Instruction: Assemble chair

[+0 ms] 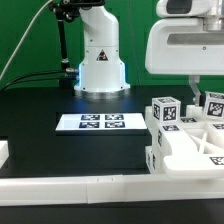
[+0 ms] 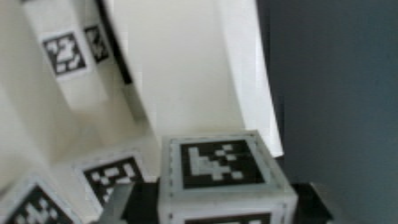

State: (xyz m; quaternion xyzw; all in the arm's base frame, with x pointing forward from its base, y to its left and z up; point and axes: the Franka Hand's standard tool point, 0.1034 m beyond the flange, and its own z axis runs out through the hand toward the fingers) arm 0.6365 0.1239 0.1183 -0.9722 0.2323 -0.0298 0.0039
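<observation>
A low white rim wall (image 1: pixel 90 188) runs along the near edge of the black surface (image 1: pixel 60 150). At four o'clock, the chair (image 1: pixel 185 140), a cluster of tagged white blocks, sits against it. The marker board (image 1: pixel 100 122) lies centrally. The end effector (image 1: pixel 195 88) hangs above the chair; it is partly closed. The wrist view shows a tagged block (image 2: pixel 222 170) close up.

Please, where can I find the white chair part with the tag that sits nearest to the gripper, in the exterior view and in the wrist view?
Exterior view: the tagged block stands at the exterior view's right, under the gripper housing.
Wrist view: the same block fills the near foreground; gripper fingers are seen at the bottom edge, on either side of it.
Shared landmark: the black-and-white tag on the block's face.
</observation>
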